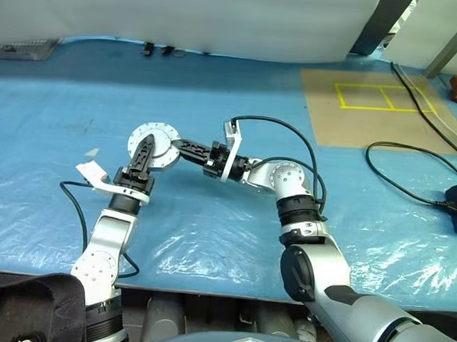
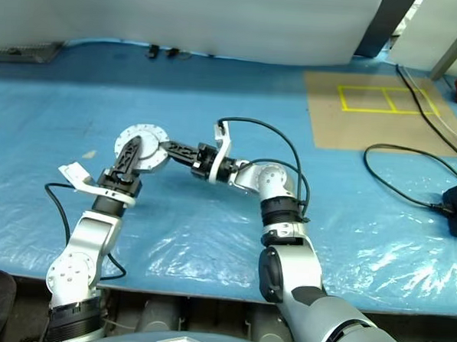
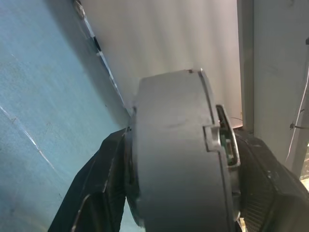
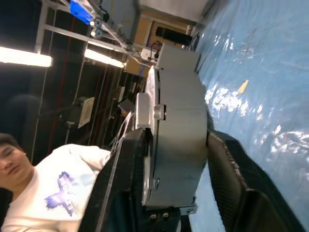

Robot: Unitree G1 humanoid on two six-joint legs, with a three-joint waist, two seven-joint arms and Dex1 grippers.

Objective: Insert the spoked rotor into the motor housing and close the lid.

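Above the blue table cover (image 1: pixel 209 239), both grippers — left (image 1: pixel 147 145), right (image 1: pixel 180 148) — clamp the motor housing (image 1: pixel 155 146), lid seemingly on, task nearly finished.

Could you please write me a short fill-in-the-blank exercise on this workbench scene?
1. The plastic sheet covering the table is ___.
2. The taped rectangle on the brown board is ___.
3. The left gripper is ___ on the motor housing.
4. The black cable lies on the robot's ___ side.

Missing words: blue; yellow; shut; right.
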